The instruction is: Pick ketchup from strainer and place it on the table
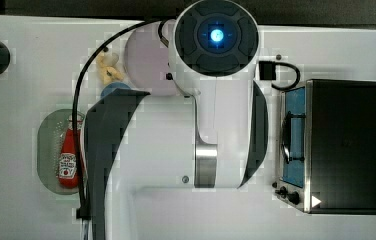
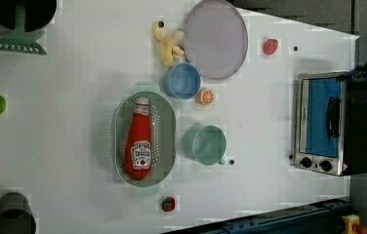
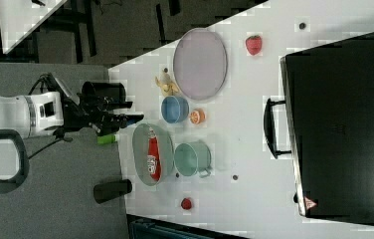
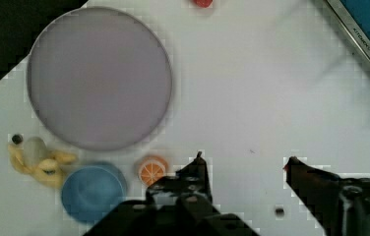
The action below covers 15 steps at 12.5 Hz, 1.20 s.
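My black gripper (image 4: 244,164) is wide open, holding nothing. The red plastic ketchup bottle (image 2: 139,144) lies in the pale green oval strainer (image 2: 168,127) on the white table (image 2: 74,146), near an edge – I should come down over its middle – slowly.

Beside the pale green oval plastic strainer (image 2: 145,139), a green cup (image 2: 207,145) and blue bowl (image 2: 182,81) crowd the left view's right; bare white table (image 2: 59,141) opposite.

I see even, bright overhead light on the white table (image 2: 74,146), with no hard glare. Around the strainer (image 2: 145,139) shadows are faint and short, a soft grey rim beside it. Blocky compression smears edges near it. In the wrist view the gripper (image 4: 244,160) fingers look dark and soft-edged against the table.
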Motion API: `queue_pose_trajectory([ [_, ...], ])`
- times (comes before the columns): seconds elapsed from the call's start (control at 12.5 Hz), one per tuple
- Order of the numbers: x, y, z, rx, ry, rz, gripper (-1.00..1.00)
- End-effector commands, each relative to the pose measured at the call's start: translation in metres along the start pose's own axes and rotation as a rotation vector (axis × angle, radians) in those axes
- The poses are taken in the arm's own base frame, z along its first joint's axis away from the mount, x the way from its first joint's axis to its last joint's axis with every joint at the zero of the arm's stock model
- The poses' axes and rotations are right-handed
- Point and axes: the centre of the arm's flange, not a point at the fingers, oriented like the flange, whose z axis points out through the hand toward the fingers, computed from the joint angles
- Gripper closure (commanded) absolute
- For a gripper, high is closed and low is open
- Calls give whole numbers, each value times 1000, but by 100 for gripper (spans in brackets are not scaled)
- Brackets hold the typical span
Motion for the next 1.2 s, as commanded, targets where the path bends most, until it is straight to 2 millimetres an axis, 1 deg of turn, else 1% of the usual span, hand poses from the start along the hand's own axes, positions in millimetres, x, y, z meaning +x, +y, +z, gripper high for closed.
queue_pose_trajectory([
  [0.08,-57,70,-72,10,1,199,-59],
  [0.16,-61,65,-71,9,2,187,-81],
  [0.24,-67,55,-69,4,3,165,-99],
  [0.32,-78,40,-66,-2,6,131,-100],
  [0.48,-106,3,-57,-12,18,44,-100],
  [0.64,-145,-37,-47,-25,29,-62,-100],
  [0.88,-217,-90,-24,-61,28,-233,-100],
  [1.04,-261,-117,-9,-70,30,-327,-100],
  [1.2,-301,-139,11,-76,15,-412,-100],
])
